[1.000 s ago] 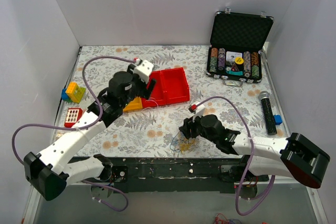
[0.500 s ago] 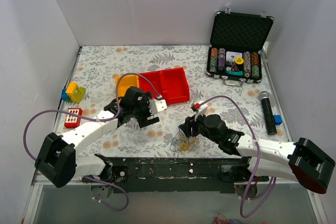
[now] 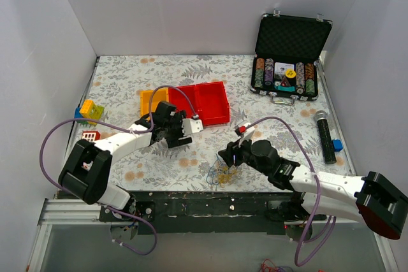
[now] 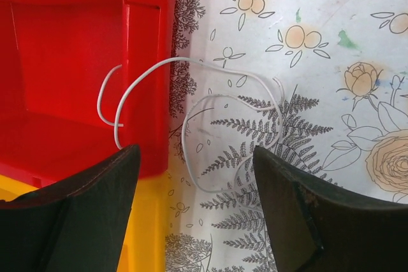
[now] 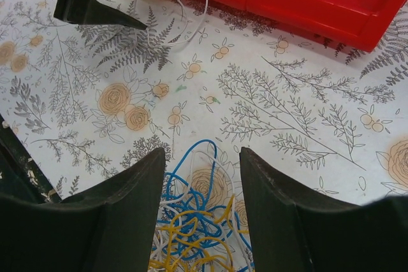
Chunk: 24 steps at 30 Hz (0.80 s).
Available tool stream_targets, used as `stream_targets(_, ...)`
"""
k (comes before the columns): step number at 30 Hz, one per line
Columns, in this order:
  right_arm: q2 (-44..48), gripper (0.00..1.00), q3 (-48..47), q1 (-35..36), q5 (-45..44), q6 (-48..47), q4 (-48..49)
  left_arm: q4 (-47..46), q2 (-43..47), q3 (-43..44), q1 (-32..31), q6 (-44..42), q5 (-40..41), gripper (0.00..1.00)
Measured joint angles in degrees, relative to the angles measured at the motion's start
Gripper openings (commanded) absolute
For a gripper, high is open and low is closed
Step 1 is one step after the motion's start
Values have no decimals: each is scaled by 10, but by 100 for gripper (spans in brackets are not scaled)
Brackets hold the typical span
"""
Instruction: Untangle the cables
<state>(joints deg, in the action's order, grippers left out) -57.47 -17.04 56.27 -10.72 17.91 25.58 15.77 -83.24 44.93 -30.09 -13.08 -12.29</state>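
Note:
The cables (image 5: 204,227) are a tangled bundle of blue, yellow and whitish wires lying on the floral table near its front edge (image 3: 218,173). My right gripper (image 5: 203,157) is open, its fingers either side of the bundle's far end; in the top view it (image 3: 225,159) sits just above the bundle. One whitish wire (image 4: 191,103) lies apart, looped on the table with one end over the red bin's (image 4: 76,62) edge. My left gripper (image 4: 196,157) is open and empty just before that loop, and it also shows in the top view (image 3: 183,128).
Joined red bins (image 3: 204,103) and a yellow bin (image 3: 152,100) sit mid-table. An open poker chip case (image 3: 290,74) stands back right, with a microphone (image 3: 325,135) and a small blue piece (image 3: 337,145) at the right. Toy blocks (image 3: 89,111) and a red toy (image 3: 89,138) lie left.
My left arm has swung down from above the red bin to low over the table beside it, gripper by the whitish wire. My right gripper has stayed at the bundle.

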Motion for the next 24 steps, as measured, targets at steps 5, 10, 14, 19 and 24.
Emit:
stream_targets(5,1,58,7,0,0,1,-1,-3,0,0,0,-11,-4,49)
stream_targets(10,1,58,8,0,0,2,-1,18,-14,4,0,-21,-12,42)
stream_targets(14,1,58,8,0,0,2,-1,30,-27,7,0,-19,-15,31)
stream_targets(19,1,56,8,0,0,2,-1,43,-27,26,0,-6,-20,14)
stream_targets(24,1,55,8,0,0,2,-1,62,-22,78,0,24,-38,0)
